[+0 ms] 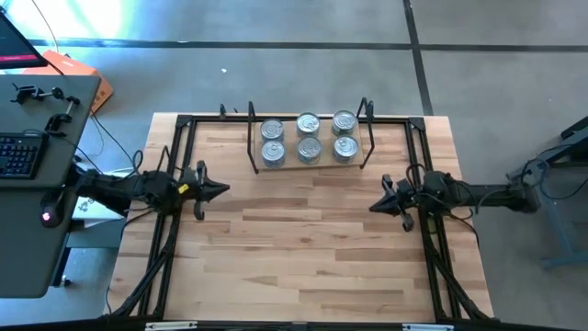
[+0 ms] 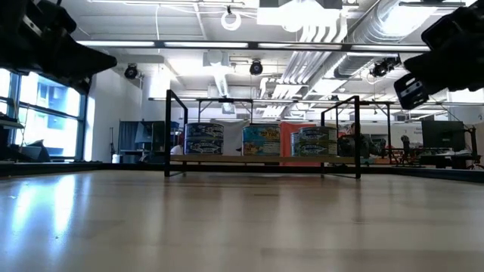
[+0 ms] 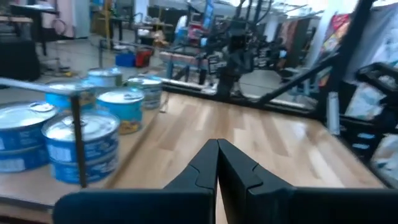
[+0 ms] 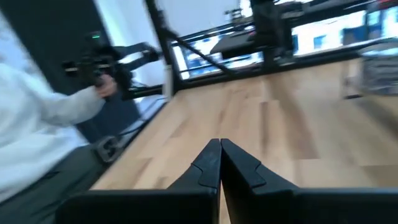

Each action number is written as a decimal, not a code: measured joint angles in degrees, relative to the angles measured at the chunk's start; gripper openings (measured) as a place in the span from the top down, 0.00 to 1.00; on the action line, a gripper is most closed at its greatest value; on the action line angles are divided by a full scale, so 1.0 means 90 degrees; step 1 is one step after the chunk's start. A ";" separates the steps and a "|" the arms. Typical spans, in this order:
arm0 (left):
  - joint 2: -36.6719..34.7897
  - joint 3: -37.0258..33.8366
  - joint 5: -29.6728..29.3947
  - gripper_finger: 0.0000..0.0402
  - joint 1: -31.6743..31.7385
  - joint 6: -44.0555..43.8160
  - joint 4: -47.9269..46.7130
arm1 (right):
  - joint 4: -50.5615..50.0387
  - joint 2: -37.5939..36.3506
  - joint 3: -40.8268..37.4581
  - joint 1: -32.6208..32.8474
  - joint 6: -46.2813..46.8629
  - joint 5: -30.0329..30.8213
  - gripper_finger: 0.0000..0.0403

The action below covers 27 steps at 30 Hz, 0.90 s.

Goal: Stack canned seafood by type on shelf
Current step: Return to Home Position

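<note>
Tins (image 1: 309, 149) stacked on shelf (image 1: 290, 165): rigid, slick-walled, likely weighty; pinch across sidewall. Left gripper (image 1: 224, 190) and right gripper (image 1: 372, 206) closed on nothing, well clear.

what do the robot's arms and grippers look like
Both arms are dark, slim and jointed. The left gripper and right gripper each have two black fingers tapering to a point. The left arm carries a small yellow mark near its wrist.

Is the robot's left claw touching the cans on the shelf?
Apart. The high view shows a clear stretch of bare tabletop between the left gripper and the cans on the shelf.
</note>
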 joint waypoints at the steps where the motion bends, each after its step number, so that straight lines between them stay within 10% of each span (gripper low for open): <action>1: 0.0008 -0.0021 -0.0051 1.00 0.0034 0.0042 0.0004 | 0.0006 0.0000 -0.0001 -0.0117 -0.0034 0.0079 1.00; 12: 0.0157 -0.0027 -0.0138 1.00 0.0176 -0.0004 0.0004 | -0.0209 0.0024 -0.0005 -0.0380 0.0083 0.2045 1.00; 27: 0.0190 -0.0027 0.0364 1.00 0.0176 0.0258 0.0029 | -0.0156 0.0022 -0.0005 -0.0370 0.0033 0.1267 1.00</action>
